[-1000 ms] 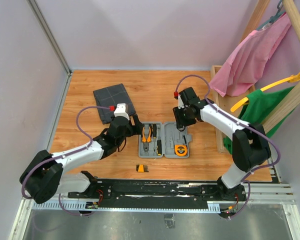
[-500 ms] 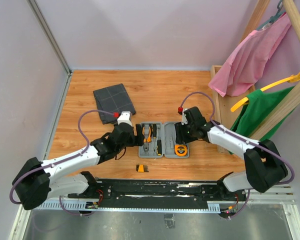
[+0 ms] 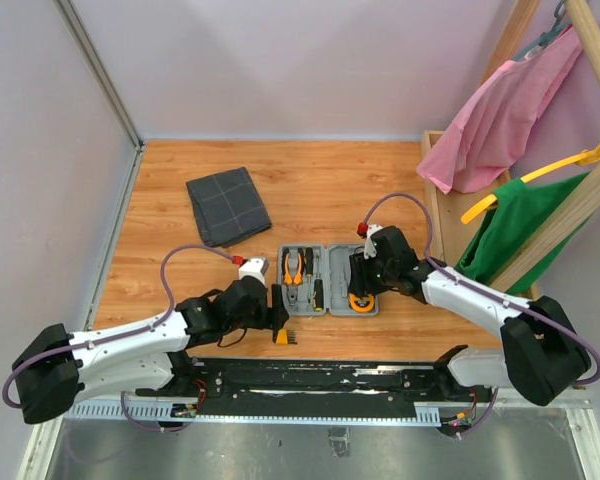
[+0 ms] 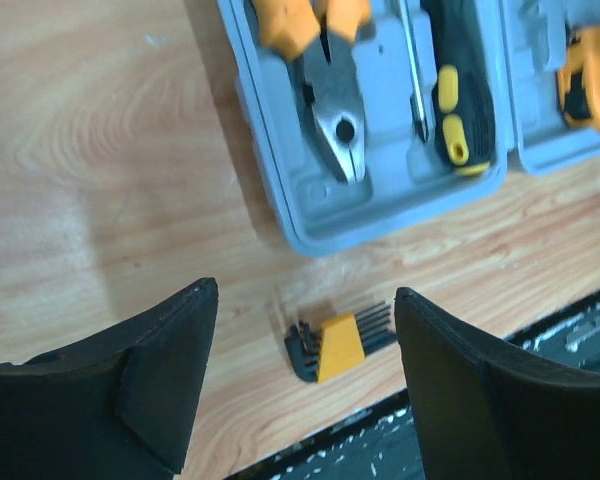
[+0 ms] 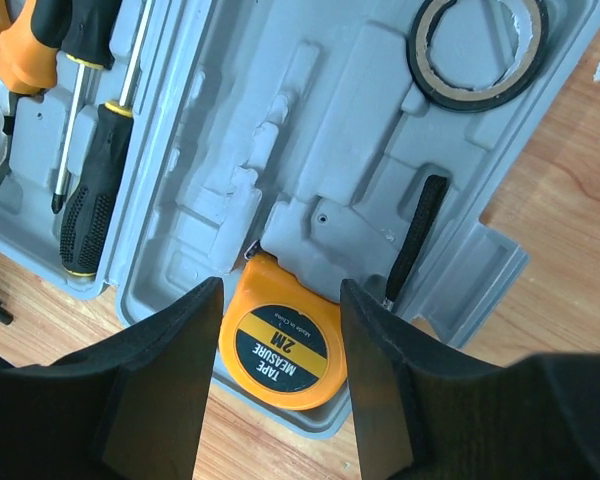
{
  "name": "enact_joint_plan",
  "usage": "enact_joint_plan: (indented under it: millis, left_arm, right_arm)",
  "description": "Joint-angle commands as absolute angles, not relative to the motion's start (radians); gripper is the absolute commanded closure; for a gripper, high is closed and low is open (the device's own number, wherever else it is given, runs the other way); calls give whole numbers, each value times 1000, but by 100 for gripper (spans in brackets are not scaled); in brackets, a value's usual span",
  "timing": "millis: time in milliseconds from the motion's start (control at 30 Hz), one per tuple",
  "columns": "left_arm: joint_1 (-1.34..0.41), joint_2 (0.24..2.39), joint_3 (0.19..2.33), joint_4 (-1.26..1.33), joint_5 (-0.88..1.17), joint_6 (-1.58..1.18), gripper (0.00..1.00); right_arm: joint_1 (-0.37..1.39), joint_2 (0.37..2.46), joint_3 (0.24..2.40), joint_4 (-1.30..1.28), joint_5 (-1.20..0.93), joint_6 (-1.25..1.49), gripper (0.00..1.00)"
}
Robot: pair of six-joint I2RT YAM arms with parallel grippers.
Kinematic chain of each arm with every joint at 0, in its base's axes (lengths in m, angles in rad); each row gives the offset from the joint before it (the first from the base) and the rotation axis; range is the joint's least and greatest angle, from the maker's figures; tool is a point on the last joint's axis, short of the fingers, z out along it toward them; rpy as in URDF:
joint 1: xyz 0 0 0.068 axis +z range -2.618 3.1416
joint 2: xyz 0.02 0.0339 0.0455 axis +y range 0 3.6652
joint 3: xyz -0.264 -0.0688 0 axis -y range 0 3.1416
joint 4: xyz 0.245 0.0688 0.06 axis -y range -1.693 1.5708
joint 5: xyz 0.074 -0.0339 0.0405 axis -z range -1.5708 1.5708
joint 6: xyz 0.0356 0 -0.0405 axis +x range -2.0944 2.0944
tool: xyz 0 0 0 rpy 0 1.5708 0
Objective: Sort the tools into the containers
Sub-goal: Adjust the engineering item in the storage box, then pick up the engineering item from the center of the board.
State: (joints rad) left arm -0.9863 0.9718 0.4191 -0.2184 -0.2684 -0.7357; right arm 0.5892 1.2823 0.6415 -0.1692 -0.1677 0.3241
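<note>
Tools, sorted in part: one small orange bit holder (image 4: 338,345) is outstanding, lying on the desk (image 4: 100,150) at lower centre of the left wrist view, just below the case (image 5: 310,150) and near the dark rail at the bottom edge. Left gripper (image 4: 305,300): jaws wide apart, hanging above the holder, nothing held. Step in hand, as judged: pick up the holder. Recommended handling: centre over the orange body, turn the wrist to suit its slant, close on the body and not on the thin black bits fanning from it, then lift straight to keep off the rail. Right gripper (image 5: 278,295): jaws apart, flanking the tape measure (image 5: 280,345), which lies in its recess at the case's lower rim; no grip evident. Case contents: pliers (image 4: 325,100) and two screwdrivers (image 4: 458,80) in one half; black tape ring (image 5: 470,101), tape measure and a slim black piece (image 5: 415,235) in the other, with several moulded recesses unfilled. Pouch (image 3: 227,204): flat on the desk, upper left of the top view, well apart from both arms; contents not visible.
</note>
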Motion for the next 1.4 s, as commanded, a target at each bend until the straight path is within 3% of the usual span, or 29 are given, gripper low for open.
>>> enact_joint_plan:
  millis: [0, 200, 533, 1000, 1367]
  left_arm:
    - [-1012, 914, 374, -212, -185, -755, 25]
    - [-1017, 893, 328, -165, -91, -746, 38]
    - [-1026, 939, 306, -169, -103, -753, 46]
    - [-1026, 977, 266, -75, -91, -759, 65]
    - [-1026, 929, 270, -66, -97, -756, 92]
  right_arm:
    - [607, 1264, 606, -138, -170, 334, 48]
    - [608, 1242, 584, -120, -172, 341, 49]
    - [612, 1248, 574, -117, -174, 354, 49]
    - [624, 1252, 572, -121, -179, 359, 49]
    - [632, 1191, 564, -139, -133, 362, 48]
